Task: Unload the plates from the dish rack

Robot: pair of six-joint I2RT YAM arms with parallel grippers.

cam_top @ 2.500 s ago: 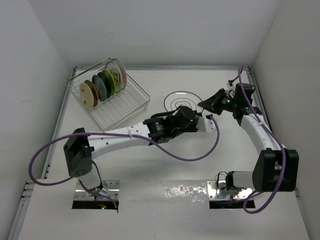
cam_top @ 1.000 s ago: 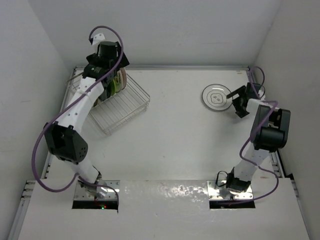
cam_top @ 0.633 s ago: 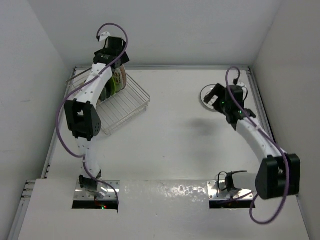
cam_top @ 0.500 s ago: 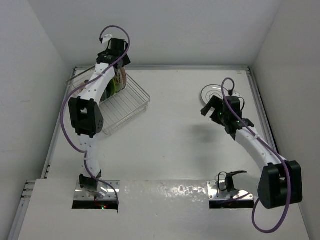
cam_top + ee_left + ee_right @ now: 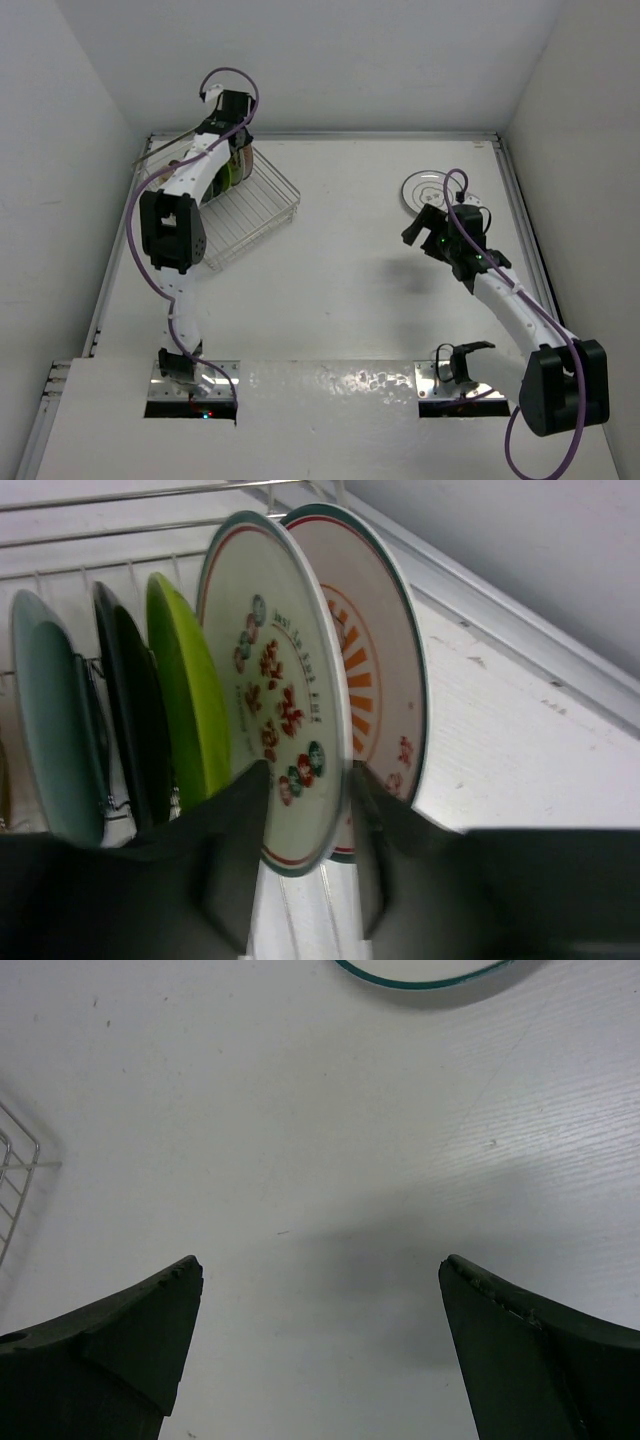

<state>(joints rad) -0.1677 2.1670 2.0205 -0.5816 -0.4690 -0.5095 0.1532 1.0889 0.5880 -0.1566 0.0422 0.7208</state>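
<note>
The dish rack (image 5: 262, 205) stands at the far left with several plates (image 5: 226, 172) upright in it. In the left wrist view they read, left to right: grey-green (image 5: 50, 730), dark green (image 5: 125, 710), lime green (image 5: 190, 710), cream with a floral print (image 5: 275, 680), and white with an orange sunburst (image 5: 375, 660). My left gripper (image 5: 308, 770) (image 5: 234, 135) is closing on the floral plate's edge, one finger on each face. My right gripper (image 5: 320, 1262) (image 5: 418, 225) hangs open and empty above bare table. A teal-rimmed plate (image 5: 428, 187) (image 5: 420, 975) lies flat just beyond it.
The rack's wire corner (image 5: 15, 1190) shows at the left edge of the right wrist view. White walls close in the table at the back and both sides, and the rack sits close to the back-left corner.
My left gripper's fingers have opened from nearly shut and are now closing onto the floral plate in the rack. The right arm has drawn back toward the near side, away from the flat plate.
</note>
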